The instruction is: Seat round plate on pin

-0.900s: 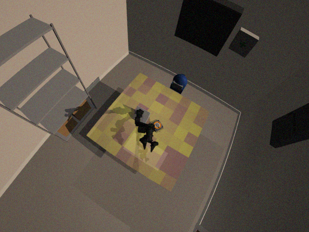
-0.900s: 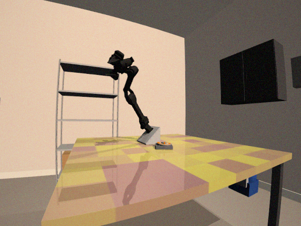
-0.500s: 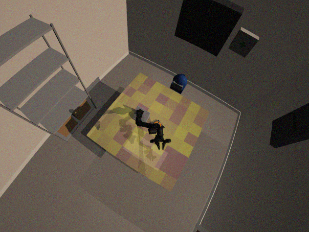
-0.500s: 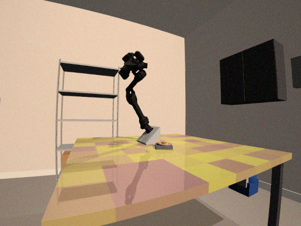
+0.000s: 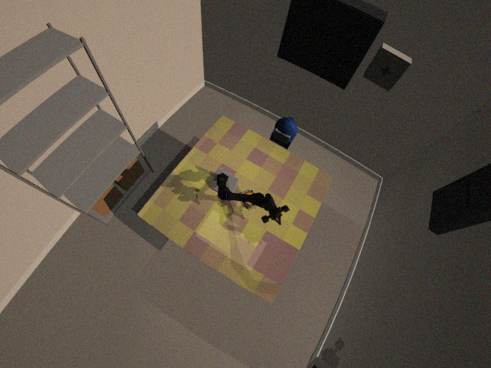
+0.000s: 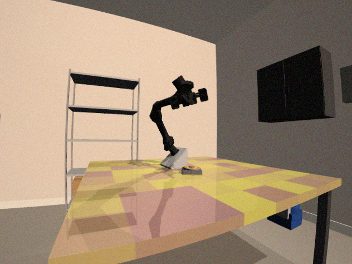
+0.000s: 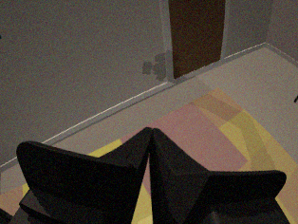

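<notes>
End effector (image 7: pixel 150 153) clenched on nothing — plate (image 6: pixel 191 167) far below; tab direction unreadable.

The top view looks steeply down from high above at the checkered table (image 5: pixel 253 237). The exterior view sits low, near the table's (image 6: pixel 181 204) corner, facing the walls. The wrist view looks out past the gripper (image 7: pixel 150 153); all share the tabletop.
</notes>
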You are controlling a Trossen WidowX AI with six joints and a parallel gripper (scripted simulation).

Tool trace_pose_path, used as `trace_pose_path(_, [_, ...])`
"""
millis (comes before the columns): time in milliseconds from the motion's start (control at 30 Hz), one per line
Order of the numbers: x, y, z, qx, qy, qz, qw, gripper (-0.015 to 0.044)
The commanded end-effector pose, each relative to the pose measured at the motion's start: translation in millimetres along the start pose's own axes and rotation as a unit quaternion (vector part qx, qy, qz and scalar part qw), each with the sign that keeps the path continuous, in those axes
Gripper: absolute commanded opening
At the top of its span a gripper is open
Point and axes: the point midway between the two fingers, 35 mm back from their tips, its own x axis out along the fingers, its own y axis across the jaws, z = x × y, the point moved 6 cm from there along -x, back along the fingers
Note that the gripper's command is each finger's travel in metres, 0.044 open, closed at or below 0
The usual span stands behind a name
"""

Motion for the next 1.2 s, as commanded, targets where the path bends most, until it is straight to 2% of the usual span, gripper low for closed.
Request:
trace_pose_path(0, [4, 24, -61, -0.062, 0.075, 0.041, 0.994, 0.0000])
trace_pose_path(200, [-3, 36, -137, -0.130, 0.180, 0.076, 0.972, 0.0000])
trace_pose_path(433, [-26, 27, -228, -0.209, 0.325, 0.089, 0.918, 0.0000])
trace_pose_path(667, [-69, -15, -309, -0.293, 0.487, 0.051, 0.821, 0.0000])
trace_pose_path(767, [-75, -30, -316, -0.306, 0.510, 0.040, 0.803, 0.0000])
trace_pose_path(1000, [-74, -30, -317, -0.306, 0.510, 0.040, 0.803, 0.0000])
trace_pose_path(1167, [-61, -36, -338, -0.306, 0.510, 0.040, 0.803, 0.0000])
